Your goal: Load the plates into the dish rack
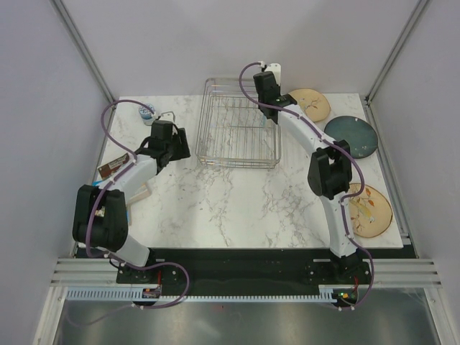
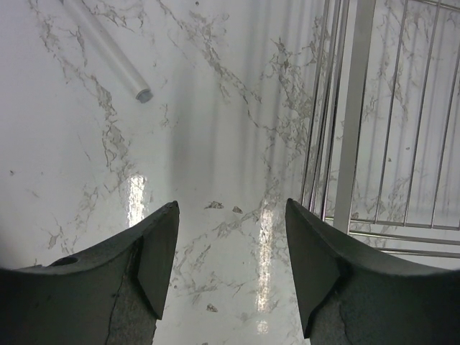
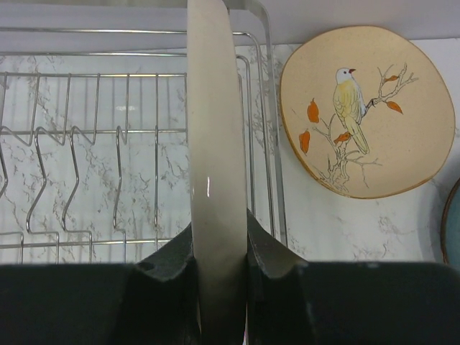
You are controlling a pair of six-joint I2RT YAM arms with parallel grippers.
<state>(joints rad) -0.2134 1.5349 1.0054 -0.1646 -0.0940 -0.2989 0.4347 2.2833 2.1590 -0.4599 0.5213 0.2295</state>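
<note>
a cream-edged plate point(image 3: 215, 144) is clamped upright and edge-on between the narrowly set fingers of the right hand point(image 3: 219, 241), over the end of the dish rack point(image 3: 93, 74). the rack's end wall runs just right of the plate, and the upright tines point(image 3: 128, 115) stand to the hand's left. whether the lower rim is already seated cannot be told, since it is hidden beneath the hand. the main risk is judged to be a release made too early. if the rim is not caught between wires, the plate could be tipped sideways, either onto the tines or out over the end wall. there the bird plate point(image 3: 366, 108) lies flat on the tabletop point(image 3: 359, 230), just right of the hand, and the teal plate point(image 3: 453, 223) farther right could also be struck. a lowering made slightly askew could land the rim on a wire rather than in a gap, so that the thin-wire rack is shoved or the plate is twisted in a grip taken only at its edge. the left hand point(image 2: 231, 237) is held wide and empty above bare tabletop, with the rack's side just to its right. the rack is therefore not braced, and a shove would probably not be resisted.
</note>
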